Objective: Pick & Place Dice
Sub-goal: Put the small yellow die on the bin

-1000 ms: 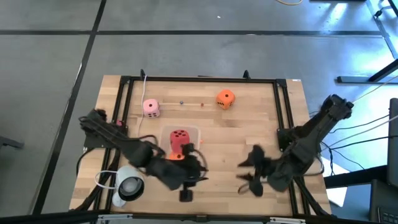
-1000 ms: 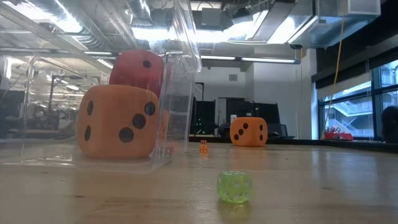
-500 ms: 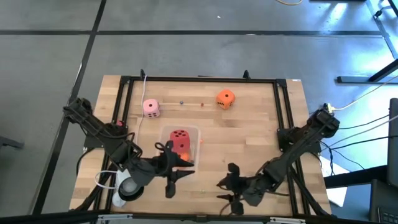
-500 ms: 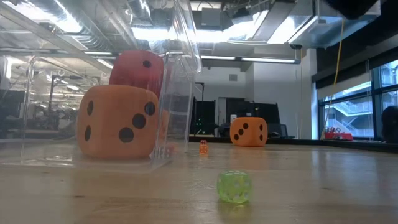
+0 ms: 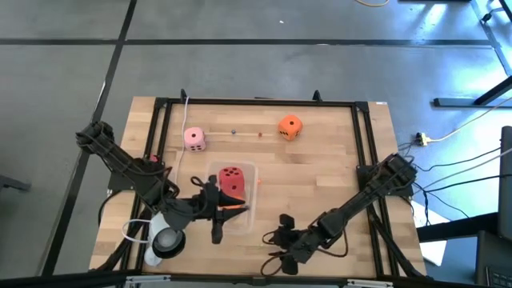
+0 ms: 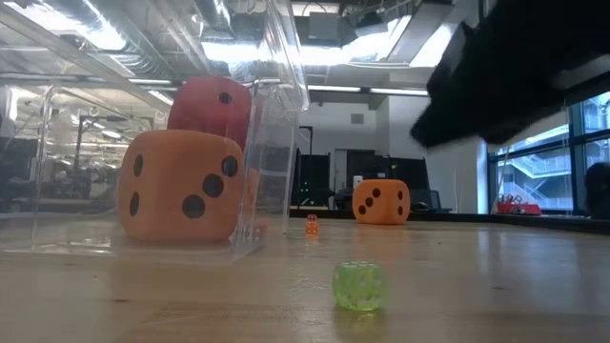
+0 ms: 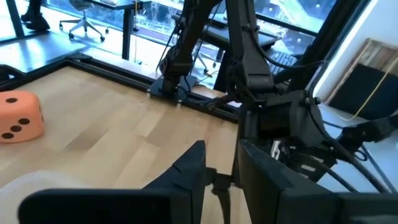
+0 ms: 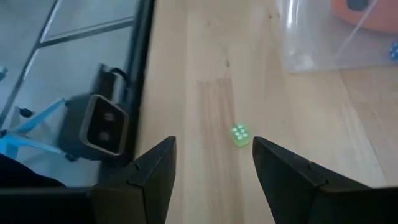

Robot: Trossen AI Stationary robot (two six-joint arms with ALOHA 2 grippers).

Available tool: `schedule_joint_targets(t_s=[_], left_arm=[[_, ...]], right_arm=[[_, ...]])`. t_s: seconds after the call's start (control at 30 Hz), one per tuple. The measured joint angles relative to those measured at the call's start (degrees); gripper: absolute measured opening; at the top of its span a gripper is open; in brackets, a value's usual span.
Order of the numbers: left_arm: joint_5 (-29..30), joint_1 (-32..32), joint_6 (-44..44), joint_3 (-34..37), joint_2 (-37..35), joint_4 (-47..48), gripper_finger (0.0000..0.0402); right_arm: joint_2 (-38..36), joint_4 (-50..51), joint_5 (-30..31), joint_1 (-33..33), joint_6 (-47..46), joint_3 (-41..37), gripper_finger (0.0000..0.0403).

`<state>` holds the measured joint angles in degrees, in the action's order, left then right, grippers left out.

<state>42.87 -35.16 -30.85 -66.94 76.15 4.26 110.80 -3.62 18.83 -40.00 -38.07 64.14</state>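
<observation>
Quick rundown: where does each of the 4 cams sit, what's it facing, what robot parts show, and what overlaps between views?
High: above, straight down on the table; both arms, left gripper, right gripper.
Low: table height, level toward the room; clear box holding orange die and red die; a dark arm part at upper right.
Left wrist: past its own fingers, toward the right arm's base; far orange die.
Right wrist: down past its open fingers at the small green die.
Shared: the green die also shows in low.

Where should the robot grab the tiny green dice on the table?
Probably from straight above, pinching two opposite flat faces of the tiny green die. It sits alone on bare wood beside the clear box, and the open right gripper already lines up with it.
</observation>
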Motion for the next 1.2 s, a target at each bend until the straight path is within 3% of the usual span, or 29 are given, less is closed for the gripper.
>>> schedule_joint_targets(t_s=[0.33,0.77,1.2], left_arm=[[-0.02,0.0,0.13,-0.02,0.01,0.19,0.0082],[0.96,0.0,-0.04,-0.02,0.01,-0.2,0.0082],[0.98,0.0,-0.57,-0.04,0.01,-0.25,0.0077]], right_arm=[[5.77,-4.79,0.16,2.38,1.23,0.0,0.0212],[7.04,-5.35,-0.27,2.61,1.26,0.0,0.0172],[9.64,-8.98,-0.64,3.31,2.74,0.09,0.0169]])
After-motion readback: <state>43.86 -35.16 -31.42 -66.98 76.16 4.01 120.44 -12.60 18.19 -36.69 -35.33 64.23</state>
